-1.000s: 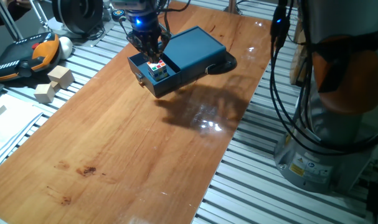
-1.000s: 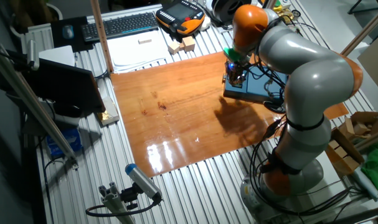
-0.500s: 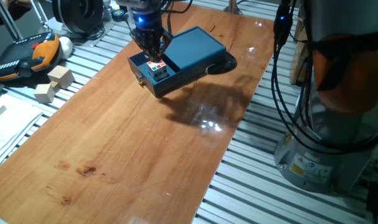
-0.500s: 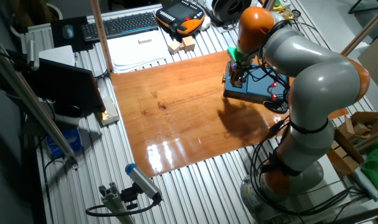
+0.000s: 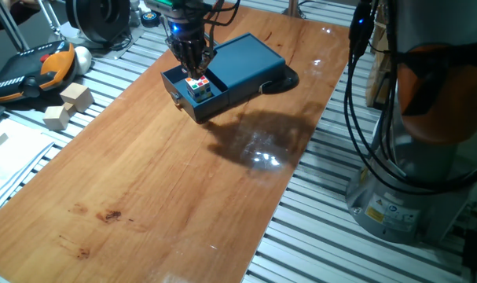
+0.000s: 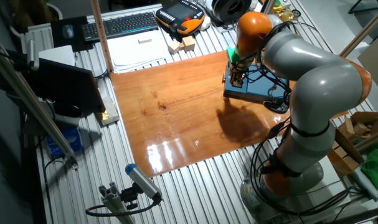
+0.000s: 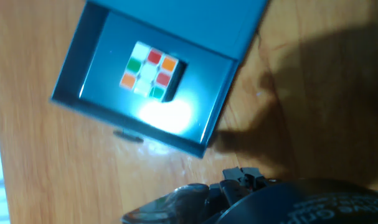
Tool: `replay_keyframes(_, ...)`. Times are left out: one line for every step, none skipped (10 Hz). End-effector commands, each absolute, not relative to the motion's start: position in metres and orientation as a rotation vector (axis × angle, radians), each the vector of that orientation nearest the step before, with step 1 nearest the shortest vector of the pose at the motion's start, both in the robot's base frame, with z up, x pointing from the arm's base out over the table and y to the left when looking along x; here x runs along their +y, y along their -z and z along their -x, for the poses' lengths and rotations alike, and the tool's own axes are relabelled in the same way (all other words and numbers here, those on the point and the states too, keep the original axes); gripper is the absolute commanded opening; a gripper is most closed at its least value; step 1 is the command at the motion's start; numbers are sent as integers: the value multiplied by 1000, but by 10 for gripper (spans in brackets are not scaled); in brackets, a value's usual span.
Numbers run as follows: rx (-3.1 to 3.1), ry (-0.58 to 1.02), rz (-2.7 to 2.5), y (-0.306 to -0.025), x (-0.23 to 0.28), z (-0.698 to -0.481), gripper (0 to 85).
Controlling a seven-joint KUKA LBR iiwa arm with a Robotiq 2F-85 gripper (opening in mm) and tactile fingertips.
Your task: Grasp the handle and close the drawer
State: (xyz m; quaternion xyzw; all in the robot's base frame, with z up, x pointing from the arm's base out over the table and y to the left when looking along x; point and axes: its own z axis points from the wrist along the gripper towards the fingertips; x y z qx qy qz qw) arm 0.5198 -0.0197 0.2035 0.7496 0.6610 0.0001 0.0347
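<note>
- The near half of the wooden desk (image 5: 144, 189) is bare wood; nothing of the task lies there.
- Toward the far edge, the drawer (image 5: 192, 93) stands pulled out of its dark teal box (image 5: 246, 64), its front facing the desk's near-left side.
- A small multicoloured cube (image 5: 197, 86) sits inside the open tray; the hand view shows it lit from above.
- The handle (image 5: 176, 97) shows only as a tiny pale spot on the drawer's front face, and nothing grips it.
- The gripper (image 5: 192, 64) hangs over the tray's back part, just above the cube; over the last second it has stayed in place.
- Its fingers look drawn close together with nothing between them, though the pictures are too small to be sure.
- The gripper stays away from the handle, so the grasp is probably not yet begun; the drawer remains open.
</note>
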Motion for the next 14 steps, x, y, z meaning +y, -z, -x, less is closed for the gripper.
replay_keyframes(2036, -6, -2302, -204, -18, -520, 20)
replay_keyframes(2025, -17, -2319, -206, -16, -520, 20)
replay_keyframes(1994, 7, -2352, -206, -11, -523, 20)
replay_keyframes(1974, 32, -2376, -204, -7, -525, 20)
replay_keyframes(1958, 36, -2395, -202, -7, -526, 20)
replay_keyframes(1951, 43, -2395, -202, -8, -525, 20)
replay_keyframes(1936, 40, -2410, -202, -8, -526, 20)
replay_keyframes(1919, 36, -2426, -202, -7, -526, 20)
replay_keyframes(1907, 50, -2427, -203, -8, -525, 20)
replay_keyframes(1888, 65, -2425, -204, -8, -525, 20)
replay_keyframes(1869, 68, -2431, -204, -8, -525, 20)
replay_keyframes(1858, 69, -2436, -204, -8, -525, 20)
replay_keyframes(1846, 62, -2448, -204, -9, -525, 20)
replay_keyframes(1843, 50, -2450, -204, -9, -525, 20)
